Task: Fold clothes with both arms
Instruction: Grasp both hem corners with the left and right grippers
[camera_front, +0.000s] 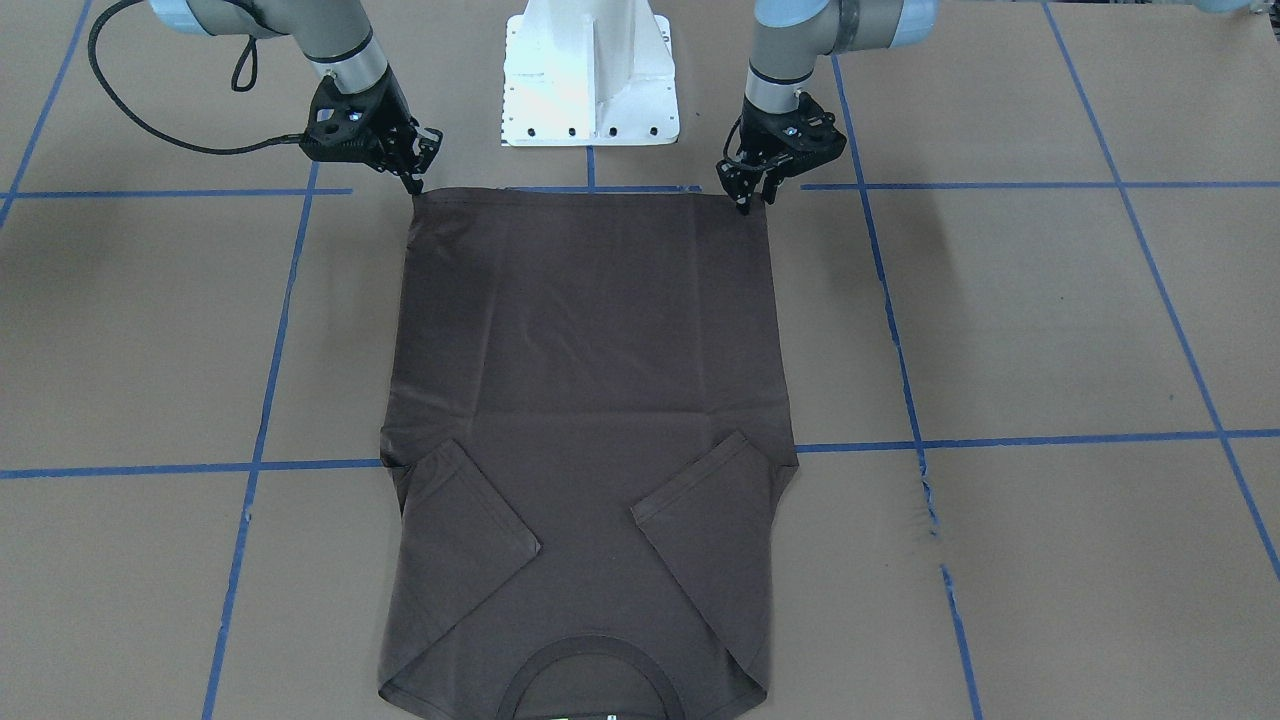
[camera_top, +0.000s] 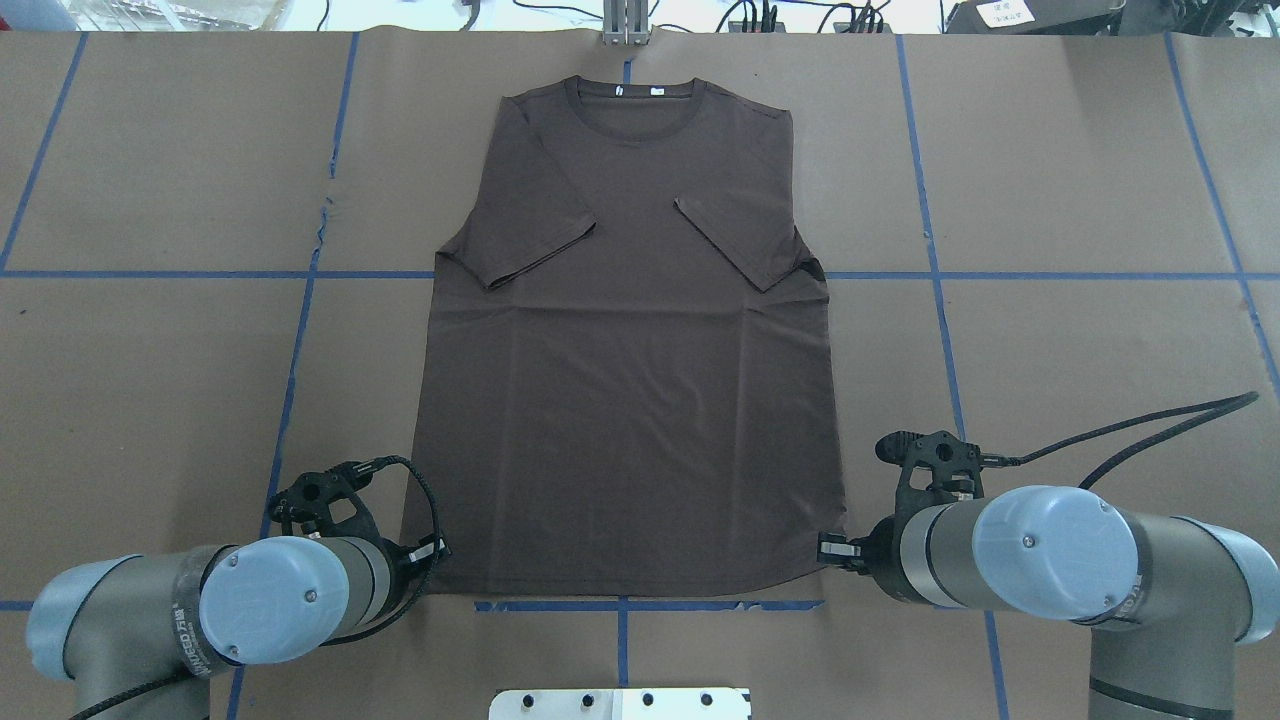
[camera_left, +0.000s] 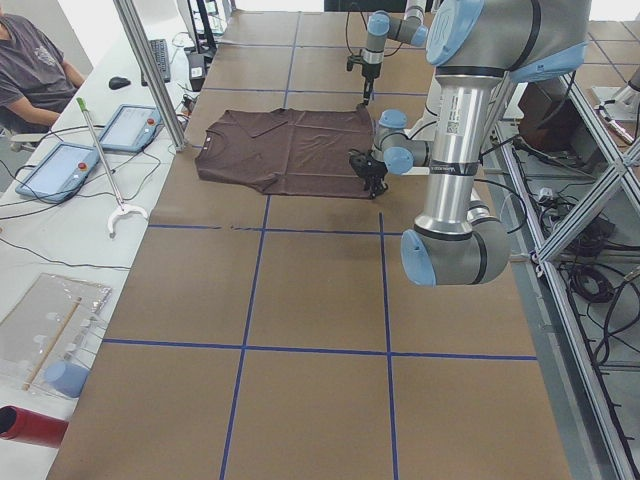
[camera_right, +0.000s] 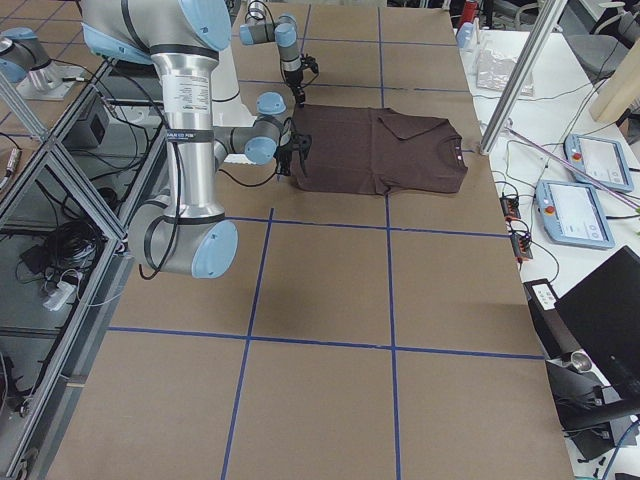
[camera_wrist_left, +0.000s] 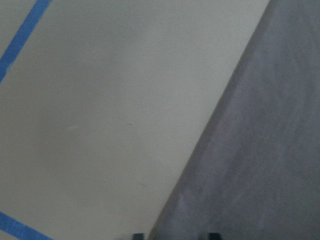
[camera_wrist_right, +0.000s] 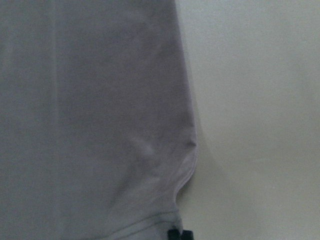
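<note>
While the dark brown-grey T-shirt (camera_front: 590, 330) lies spread flat on the brown table (camera_front: 1050, 320), its hem (camera_front: 590, 197) runs along the side nearest the robot and its ribbed collar (camera_top: 628, 100) lies at the far side, a white neck tag (camera_top: 657, 91) showing inside it; one short sleeve (camera_top: 530, 235) is folded inward over the chest, and the other sleeve (camera_top: 740, 245) likewise, their cuffs slanting toward the middle without touching each other; the cloth is smooth apart from faint creases.

The left arm (camera_top: 270, 600) reaches down to the hem corner on its own side, and the left gripper (camera_front: 752, 203) stands at that corner with its jaws apart; in the left wrist view two dark fingertips (camera_wrist_left: 137, 235) show well separated at the bottom edge, the shirt's side edge running down between them.

The right arm (camera_top: 1050, 560) comes down at the opposite hem corner; the right gripper (camera_front: 416, 185) has its tips together at the corner and seems to be pinching the cloth there, though the right wrist view is blurred and shows only a small dark tip against a puckered hem.

Blue tape lines (camera_front: 1000, 185) cross the table in a grid, one passing under the shirt at sleeve height; the white pedestal (camera_front: 590, 80) stands between the two arms, just behind the hem.
</note>
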